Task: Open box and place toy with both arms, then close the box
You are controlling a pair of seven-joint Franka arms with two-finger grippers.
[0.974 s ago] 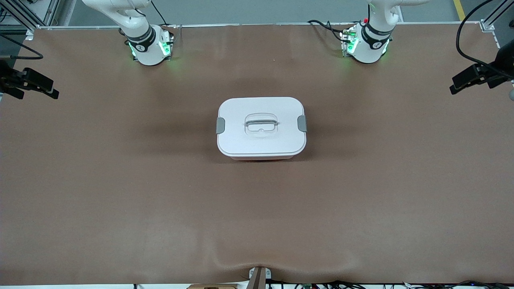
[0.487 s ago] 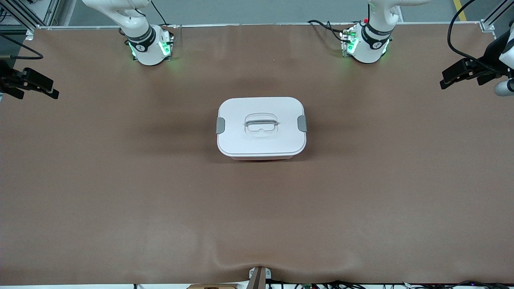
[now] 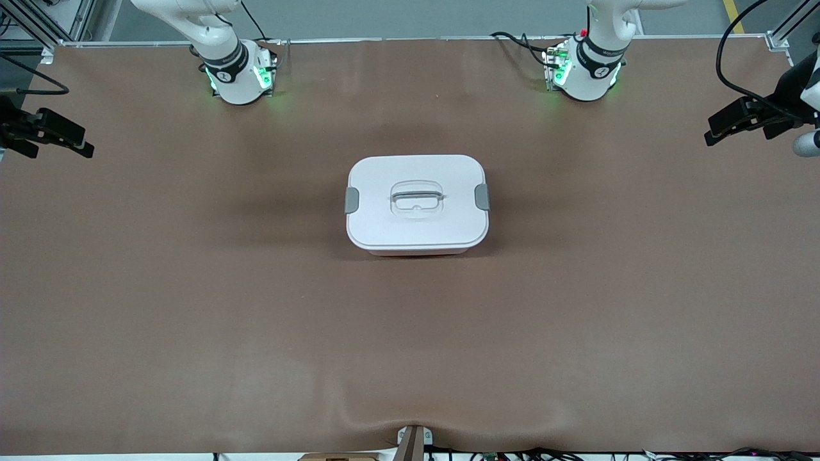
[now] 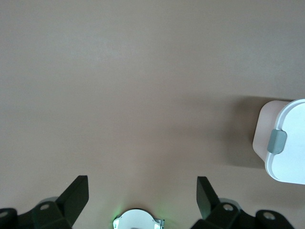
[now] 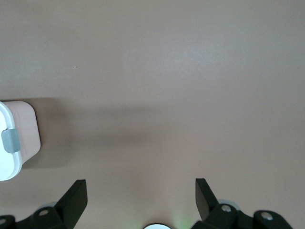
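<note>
Box: rounded-rectangular, smooth white lid clipped on, long axis laid between arm ends. Left gripper and right gripper: fingers spread, nothing held.

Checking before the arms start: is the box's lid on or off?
On. The white lid sits flat on the box, with a grey clip at each end down over its rim.

A brown mat covers the table from edge to edge, smooth right up to the edge nearest the front camera. The box stands on it at the middle, lid on, a grey clip at each short end. The two arm bases stand on the table along the edge farthest from that camera.
</note>
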